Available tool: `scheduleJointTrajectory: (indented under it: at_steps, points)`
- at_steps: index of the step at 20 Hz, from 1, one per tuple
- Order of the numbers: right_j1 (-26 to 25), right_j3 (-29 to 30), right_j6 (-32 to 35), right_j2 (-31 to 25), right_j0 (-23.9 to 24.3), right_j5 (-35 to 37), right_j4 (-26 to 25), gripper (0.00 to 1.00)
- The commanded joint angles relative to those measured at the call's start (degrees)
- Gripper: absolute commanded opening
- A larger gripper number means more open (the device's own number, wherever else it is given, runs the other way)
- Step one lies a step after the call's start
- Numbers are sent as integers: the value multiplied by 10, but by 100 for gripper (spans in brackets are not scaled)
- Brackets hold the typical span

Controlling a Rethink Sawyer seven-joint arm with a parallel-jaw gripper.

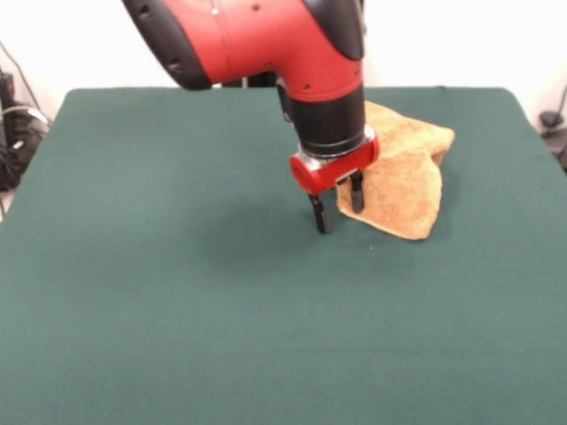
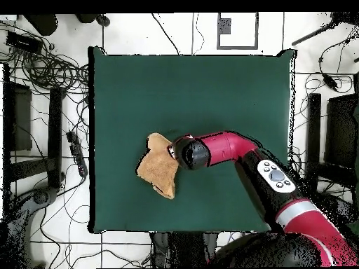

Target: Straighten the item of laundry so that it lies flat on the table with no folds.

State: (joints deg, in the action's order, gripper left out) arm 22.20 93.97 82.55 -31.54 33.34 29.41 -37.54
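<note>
Hand (image 1: 337, 206): two black fingers pointing down, set apart w/ a clear gap between them, nothing held. Front view: left fingertip (image 1: 321, 221) over bare green worktop (image 1: 177, 292), just off the towel's left edge; right finger at the towel's left edge, whether it touches the cloth can't tell. Red wrist collar above the fingers, black cylinder above that, then the red arm (image 1: 257, 44) coming down from top of pic.

Overhead view: hand itself hidden under the wrist end; arm (image 2: 224, 148) reaches in from lower right, its end sitting at the towel's right edge.

Towel (image 1: 403, 173): golden-orange terry, right of hand in front view, in far-right part of worktop, well in from the edges. Not flat: bunched and folded over itself, upper layer draped w/ a ridge along the far right, lower corner pointing toward the near side. Overhead view: towel (image 2: 158, 168) reads as an irregular lumpy shape, narrow tab at the top, wider toward the bottom, left of centre and toward the robot-side edge of worktop (image 2: 210, 84). Label tag not made out.

Around worktop in overhead view: cables (image 2: 49, 70) on the floor on left side.
</note>
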Motion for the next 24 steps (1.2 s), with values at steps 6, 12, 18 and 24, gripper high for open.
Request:
scheduleJointTrajectory:
  at_steps: [6,12,18,24]
  points:
    - [-144,-16,-144,-41,-6,98,-19,100]
    - [-139,-9,-137,-39,-6,94,-25,100]
    - [-130,-3,-112,-27,-18,73,-38,100]
    - [-99,10,-43,5,-56,30,-63,100]
